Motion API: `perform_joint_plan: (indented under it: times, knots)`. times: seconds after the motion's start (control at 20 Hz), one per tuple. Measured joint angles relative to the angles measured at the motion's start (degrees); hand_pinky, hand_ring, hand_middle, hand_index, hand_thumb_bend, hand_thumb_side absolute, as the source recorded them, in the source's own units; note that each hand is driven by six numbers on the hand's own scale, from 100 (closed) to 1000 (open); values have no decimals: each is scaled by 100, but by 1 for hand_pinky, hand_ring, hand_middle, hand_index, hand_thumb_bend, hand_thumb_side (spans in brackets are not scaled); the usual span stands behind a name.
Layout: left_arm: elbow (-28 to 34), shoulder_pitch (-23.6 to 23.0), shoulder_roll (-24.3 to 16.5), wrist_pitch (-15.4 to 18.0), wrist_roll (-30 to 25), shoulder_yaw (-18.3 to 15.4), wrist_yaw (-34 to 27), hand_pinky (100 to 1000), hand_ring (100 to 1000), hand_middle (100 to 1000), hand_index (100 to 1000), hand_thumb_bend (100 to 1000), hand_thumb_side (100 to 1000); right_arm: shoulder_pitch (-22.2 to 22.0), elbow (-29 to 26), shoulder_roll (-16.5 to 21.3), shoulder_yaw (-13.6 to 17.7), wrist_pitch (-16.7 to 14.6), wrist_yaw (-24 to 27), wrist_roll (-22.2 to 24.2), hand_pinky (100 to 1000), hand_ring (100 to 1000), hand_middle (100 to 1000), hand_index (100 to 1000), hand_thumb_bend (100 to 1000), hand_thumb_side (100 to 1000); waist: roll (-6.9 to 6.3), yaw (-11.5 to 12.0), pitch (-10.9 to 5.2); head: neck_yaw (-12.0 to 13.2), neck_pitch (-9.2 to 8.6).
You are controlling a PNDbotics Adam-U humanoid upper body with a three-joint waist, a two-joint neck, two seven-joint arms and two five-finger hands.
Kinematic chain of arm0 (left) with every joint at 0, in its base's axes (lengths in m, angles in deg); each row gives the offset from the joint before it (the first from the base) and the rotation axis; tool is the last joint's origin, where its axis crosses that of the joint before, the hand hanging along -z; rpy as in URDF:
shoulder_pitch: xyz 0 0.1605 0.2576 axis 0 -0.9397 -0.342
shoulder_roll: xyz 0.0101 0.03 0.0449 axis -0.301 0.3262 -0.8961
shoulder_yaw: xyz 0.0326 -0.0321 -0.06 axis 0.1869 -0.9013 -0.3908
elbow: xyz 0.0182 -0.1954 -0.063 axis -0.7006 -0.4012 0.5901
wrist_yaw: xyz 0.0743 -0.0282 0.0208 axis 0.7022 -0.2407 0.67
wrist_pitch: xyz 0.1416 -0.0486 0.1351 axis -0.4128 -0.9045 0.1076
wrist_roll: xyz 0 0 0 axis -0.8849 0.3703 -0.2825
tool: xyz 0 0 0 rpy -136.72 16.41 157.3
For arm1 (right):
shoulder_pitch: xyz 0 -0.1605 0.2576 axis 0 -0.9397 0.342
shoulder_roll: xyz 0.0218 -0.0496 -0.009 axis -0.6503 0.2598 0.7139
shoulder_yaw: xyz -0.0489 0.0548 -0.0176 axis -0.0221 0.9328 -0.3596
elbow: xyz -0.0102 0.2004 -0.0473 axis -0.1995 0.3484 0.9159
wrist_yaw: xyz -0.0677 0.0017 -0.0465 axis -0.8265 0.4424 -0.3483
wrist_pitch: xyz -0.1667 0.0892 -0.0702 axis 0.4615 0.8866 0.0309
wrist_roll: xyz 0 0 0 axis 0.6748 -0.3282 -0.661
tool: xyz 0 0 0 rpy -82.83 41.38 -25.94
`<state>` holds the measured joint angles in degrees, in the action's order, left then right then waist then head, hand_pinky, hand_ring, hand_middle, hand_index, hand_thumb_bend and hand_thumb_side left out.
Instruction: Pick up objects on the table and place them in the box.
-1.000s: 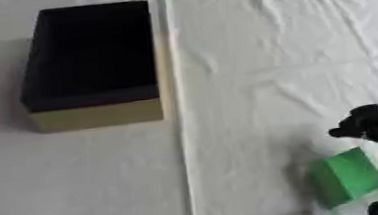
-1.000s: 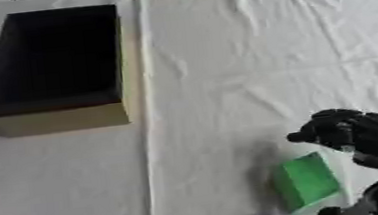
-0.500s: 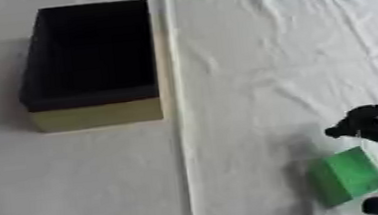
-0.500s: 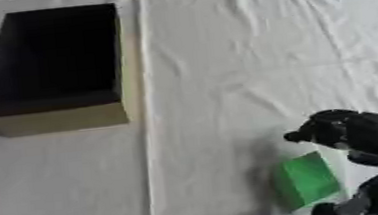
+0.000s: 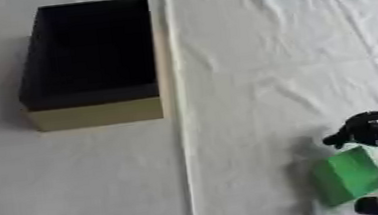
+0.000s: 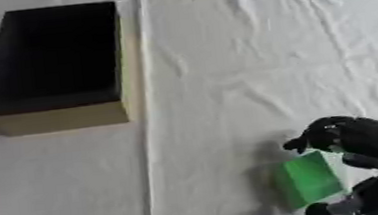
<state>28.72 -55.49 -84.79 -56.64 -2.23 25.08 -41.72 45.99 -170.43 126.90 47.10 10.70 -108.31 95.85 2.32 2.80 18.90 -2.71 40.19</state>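
The right robot hand point(image 6: 365, 161) sat at the lower right corner of the tabletop point(image 6: 207, 77), over the white cloth point(image 6: 248, 48). Its fingers hovered over the far edge of the green block point(image 6: 307, 179) and its thumb point(image 6: 331, 210) was by the near edge, but the block was not yet pinched between them. The block appeared tilted on the cloth. The box point(image 5: 91, 64), dark inside with tan walls, stood open at upper left, well apart from the block. The left robot hand did not show.
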Motion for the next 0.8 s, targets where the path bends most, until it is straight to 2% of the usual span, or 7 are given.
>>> perform_joint_plan:
  times: [0.55, 0.8]
  knots:
    - [0, 11, 3, -4, -31, 1, 0, 625, 705, 719, 779, 454, 993, 77, 0, -37, -11, 232, 167, 166, 831, 742, 600, 843, 517, 884, -4, 17, 3, 1, 33]
    - [0, 15, 8, -14, -41, 2, -1, 625, 705, 719, 779, 454, 992, 150, 0, -40, 3, 373, 292, 149, 816, 718, 582, 819, 447, 779, -10, 34, 7, 1, 53]
